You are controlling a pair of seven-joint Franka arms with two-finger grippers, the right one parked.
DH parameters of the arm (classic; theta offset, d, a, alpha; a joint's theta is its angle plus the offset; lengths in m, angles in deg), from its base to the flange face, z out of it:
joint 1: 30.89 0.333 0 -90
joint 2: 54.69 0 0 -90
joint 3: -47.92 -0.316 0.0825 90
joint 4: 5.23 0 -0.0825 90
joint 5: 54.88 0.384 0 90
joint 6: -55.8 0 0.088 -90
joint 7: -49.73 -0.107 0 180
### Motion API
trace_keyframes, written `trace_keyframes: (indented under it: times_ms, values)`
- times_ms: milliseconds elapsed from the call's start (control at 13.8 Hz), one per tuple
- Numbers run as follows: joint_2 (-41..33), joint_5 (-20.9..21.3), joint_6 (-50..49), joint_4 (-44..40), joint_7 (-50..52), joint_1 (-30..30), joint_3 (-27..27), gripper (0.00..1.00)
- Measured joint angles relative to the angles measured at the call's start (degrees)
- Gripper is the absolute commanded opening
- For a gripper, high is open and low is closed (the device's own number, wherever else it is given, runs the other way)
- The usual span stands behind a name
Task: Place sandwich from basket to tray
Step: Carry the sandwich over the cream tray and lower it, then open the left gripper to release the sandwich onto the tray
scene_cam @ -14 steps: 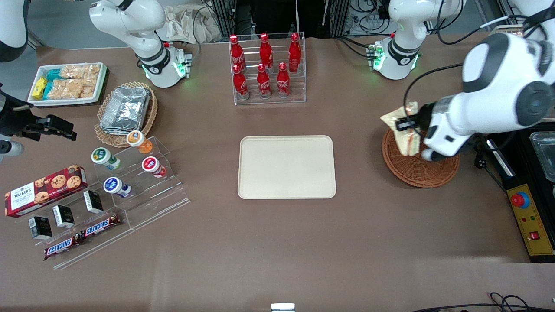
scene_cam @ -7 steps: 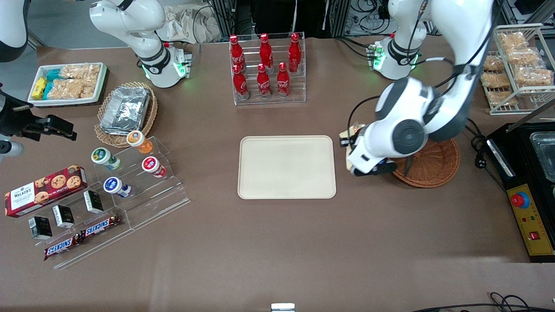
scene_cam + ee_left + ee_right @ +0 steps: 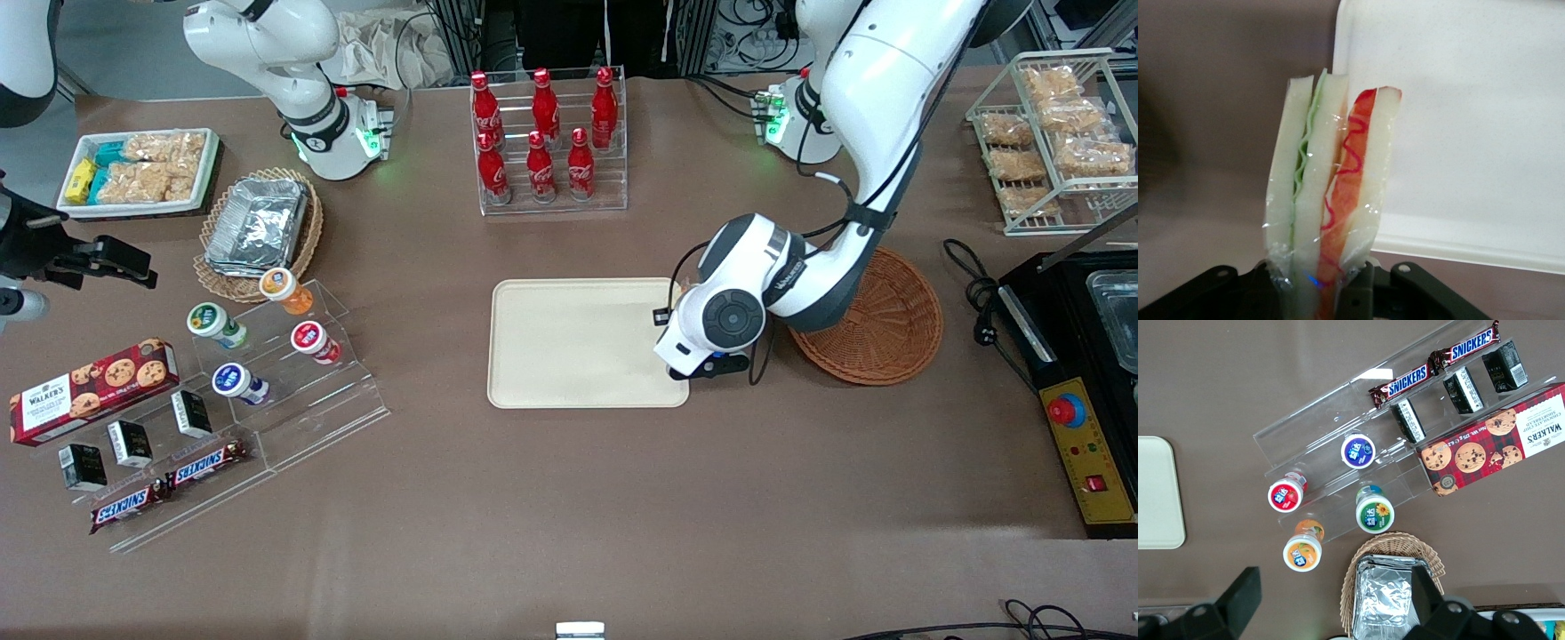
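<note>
The wrapped sandwich (image 3: 1328, 193) is held upright, clamped between the fingers of the gripper (image 3: 1321, 293), above the tray (image 3: 569, 342) edge nearest the basket (image 3: 889, 324). In the front view, right of centre, the sandwich is hidden by the arm. The basket is seen just beside the tray, toward the working arm's end.

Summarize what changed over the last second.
The gripper, shut on the sandwich, carried it from above the basket to the tray edge nearest the basket. Sandwich not released. Basket now empty; tray and basket unmoved.
</note>
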State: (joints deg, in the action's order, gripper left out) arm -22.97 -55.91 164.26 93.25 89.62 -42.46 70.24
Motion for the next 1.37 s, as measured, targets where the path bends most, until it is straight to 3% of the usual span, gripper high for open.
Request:
trace_keyframes:
  times_ms: [1012,1084,1157,1301,1373]
  values:
    - [8.42,2.11,4.74,-2.98,0.63,-4.03,0.22,0.23]
    - [8.62,2.29,4.74,-2.99,0.63,-4.02,0.20,0.30]
    - [8.66,2.33,4.74,-3.01,0.63,-4.02,0.20,0.48]
    - [8.66,2.39,4.71,-3.06,0.63,-4.02,0.19,0.50]
    - [8.67,2.42,4.67,-3.06,0.63,-4.02,0.16,0.59]
